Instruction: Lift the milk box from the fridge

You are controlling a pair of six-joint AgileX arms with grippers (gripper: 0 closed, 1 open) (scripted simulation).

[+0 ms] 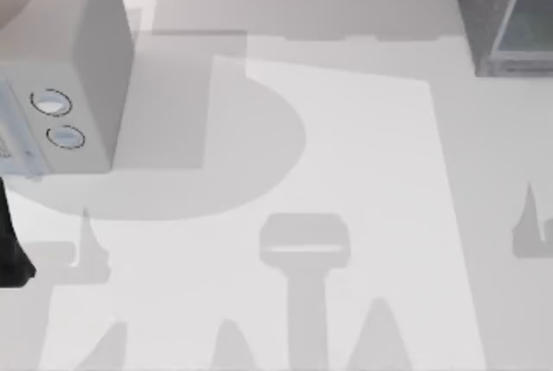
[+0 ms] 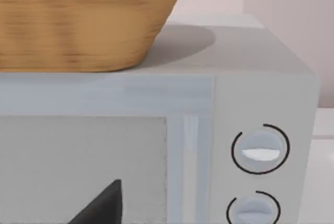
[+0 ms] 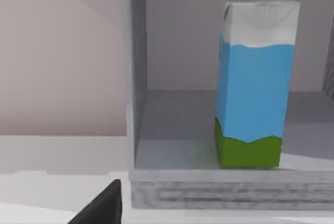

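The milk box [image 3: 254,83] stands upright on the floor of the fridge [image 3: 209,190], close to its front lip. It has a white top, blue sides and a green base. In the top view the fridge [image 1: 505,8] is a dark grey cabinet with a pale glassy panel at the table's far right corner. A dark tip of my right gripper [image 3: 102,208] shows in front of the fridge's opening, apart from the milk box and holding nothing that I can see. My left gripper [image 2: 104,205] hangs close to the front of the dial box at the left.
A light grey box with two round dials [image 1: 65,68] stands at the table's far left, and a woven basket [image 2: 78,20] sits on top of it. A black part of my left arm [image 1: 13,250] shows at the left edge. The white tabletop [image 1: 346,146] stretches between the two cabinets.
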